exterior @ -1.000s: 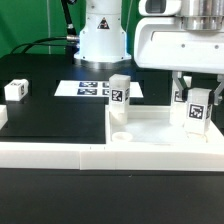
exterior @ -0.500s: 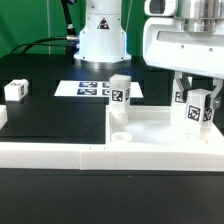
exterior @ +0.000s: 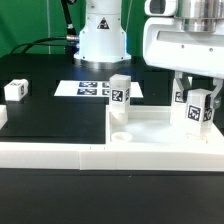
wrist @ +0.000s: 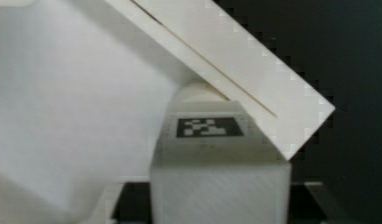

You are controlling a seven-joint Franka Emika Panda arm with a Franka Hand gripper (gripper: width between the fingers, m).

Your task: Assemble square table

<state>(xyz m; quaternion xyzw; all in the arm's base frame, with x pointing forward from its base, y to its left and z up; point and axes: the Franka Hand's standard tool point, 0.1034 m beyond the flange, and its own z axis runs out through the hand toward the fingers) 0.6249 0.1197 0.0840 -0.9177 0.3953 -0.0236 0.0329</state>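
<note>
You'll see your gripper point(exterior: 197, 99) has barely moved, fingers point(exterior: 180, 90) half-closed around a leg point(exterior: 197, 113) seemingly seated on the tabletop point(exterior: 150, 126) corner.

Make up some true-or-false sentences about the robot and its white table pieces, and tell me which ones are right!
1. The end effector grips a held leg block. True.
2. A second leg block stands upright on the square tabletop. True.
3. The marker board lies on the tabletop. False: it lies on the black table behind it.
4. Every leg is on the tabletop. False: a loose leg block lies apart at the exterior view's left.
5. The round hole has a leg in it. False: it is empty.
</note>
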